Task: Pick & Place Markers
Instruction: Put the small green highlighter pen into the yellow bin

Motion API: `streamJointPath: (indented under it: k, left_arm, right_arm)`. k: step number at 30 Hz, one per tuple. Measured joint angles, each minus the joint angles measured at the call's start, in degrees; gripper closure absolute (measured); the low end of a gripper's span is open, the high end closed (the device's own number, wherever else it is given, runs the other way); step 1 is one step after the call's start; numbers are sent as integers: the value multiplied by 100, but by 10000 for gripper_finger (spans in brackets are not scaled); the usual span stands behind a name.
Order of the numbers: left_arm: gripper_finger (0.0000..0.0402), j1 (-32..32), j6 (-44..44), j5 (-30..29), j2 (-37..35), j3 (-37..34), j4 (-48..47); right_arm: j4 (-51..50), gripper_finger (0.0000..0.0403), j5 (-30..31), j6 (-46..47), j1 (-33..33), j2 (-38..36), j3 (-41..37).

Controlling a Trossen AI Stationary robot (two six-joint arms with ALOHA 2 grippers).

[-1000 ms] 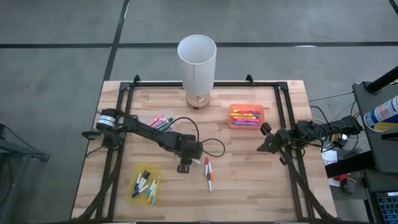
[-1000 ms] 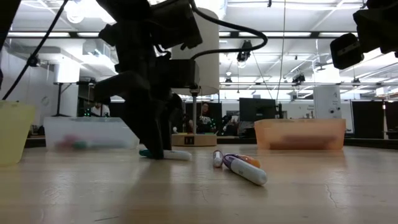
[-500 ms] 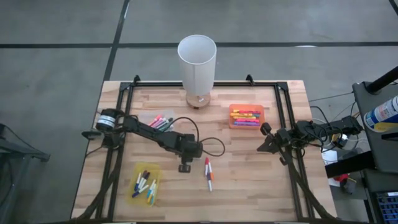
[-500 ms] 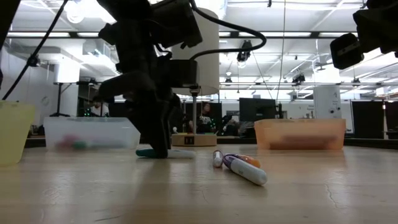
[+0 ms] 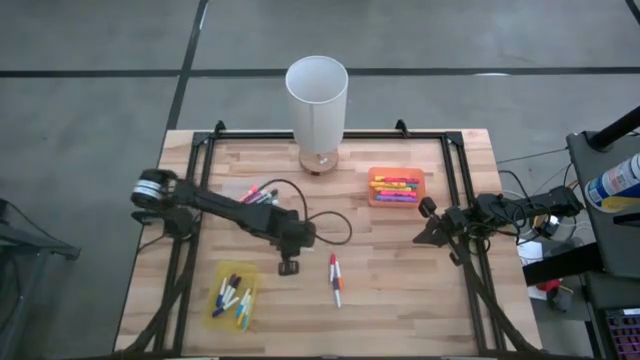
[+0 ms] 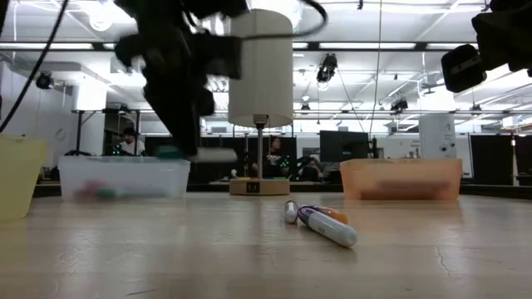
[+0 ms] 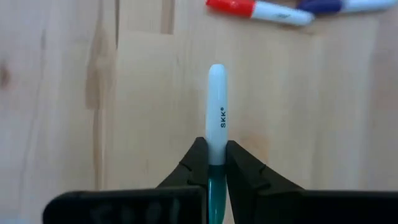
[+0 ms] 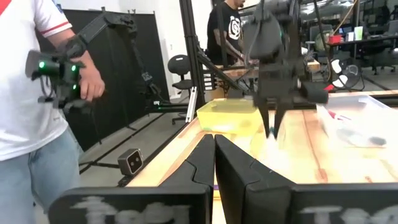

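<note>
My left gripper [image 5: 288,266] hangs above the table's middle, shut on a marker [image 7: 216,112] with a white barrel and a teal cap. In the low view that marker [image 6: 199,154] hangs level, well above the wood. Three more markers [image 5: 335,278] lie together on the table to its right and show close up in the low view [image 6: 320,223]. My right gripper [image 8: 214,155] waits shut at the table's right edge [image 5: 432,228] and holds nothing. My left gripper pinches the marker between its two fingers [image 7: 198,163] where the white barrel meets the teal cap [image 7: 215,160]. The fingers come from above, pointing down, and lie across the marker. It is lifted clear of the table and level, with its white end [image 6: 220,154] sticking out.
A yellow tray [image 5: 233,296] with several markers sits near the front left. A clear tray [image 5: 258,194] with markers is at the back left and an orange tray [image 5: 395,186] with markers at the back right. A tall white cylinder [image 5: 317,100] stands at the far edge. People stand beyond the table.
My left gripper has risen with the teal-capped marker and shifted slightly toward the table's left edge. The marker lay on the wood between the fingers before; now it hangs level, clear of the table.
</note>
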Motion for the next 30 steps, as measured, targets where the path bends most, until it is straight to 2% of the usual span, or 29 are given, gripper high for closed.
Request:
streamJointPath:
  k: [3,9,12,16,23,27,30]
  left_arm:
    - [379,-38,-488,75,-513,4,-373]
    - [379,-268,-2269,53,-1440,-2,-1287]
    - [379,-648,-3432,-47,-1813,-39,-1642]
    - [379,-1478,-5180,-300,-2104,-94,-1999]
    - [378,-3054,-8061,-751,-1954,-94,-2116]
    - [378,-3634,-8950,-805,-1632,-94,-2267]
    - [378,-3844,-9111,-817,-1374,-163,-2294]
  right_arm:
    - [1,394,0,-2,0,0,0]
    - [-1,394,0,0,2,0,0]
    - [-1,394,0,0,2,0,2]
    - [1,394,0,0,0,0,1]
    - [1,394,0,0,2,0,0]
    - [1,394,0,0,0,0,2]
    - [1,394,0,0,1,0,1]
